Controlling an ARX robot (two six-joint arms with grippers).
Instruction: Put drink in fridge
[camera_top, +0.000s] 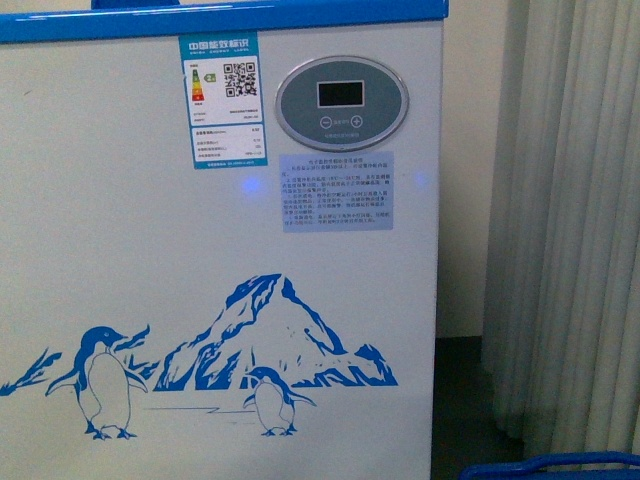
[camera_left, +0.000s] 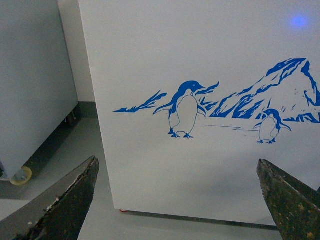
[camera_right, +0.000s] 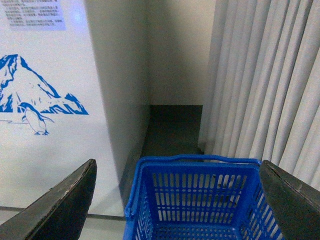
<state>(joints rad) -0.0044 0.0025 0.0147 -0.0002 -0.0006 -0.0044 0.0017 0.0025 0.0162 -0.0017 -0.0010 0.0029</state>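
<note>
Straight ahead, the fridge (camera_top: 220, 250) fills the far left, penguin front facing me. My left gripper (camera_left: 176, 162) hangs spread wide before it, holding nothing. My right gripper (camera_right: 177, 164) gapes likewise, bare, over a blue basket (camera_right: 195, 195) near right; its contents I cannot tell.

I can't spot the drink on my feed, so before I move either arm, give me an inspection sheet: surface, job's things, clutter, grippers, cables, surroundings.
Surface: grey floor; no table in view.
Job's things: fridge straight ahead, front panel with oval display showing; its blue top edge is in view. Drink: nothing seen.
Clutter: blue basket low on the fridge's right; no bottle in its visible part.
Grippers: left gripper open, holding nothing; right gripper open, holding nothing.
Cables: nothing seen.
Surroundings: curtain right of the fridge; white cabinet beside it.
</note>
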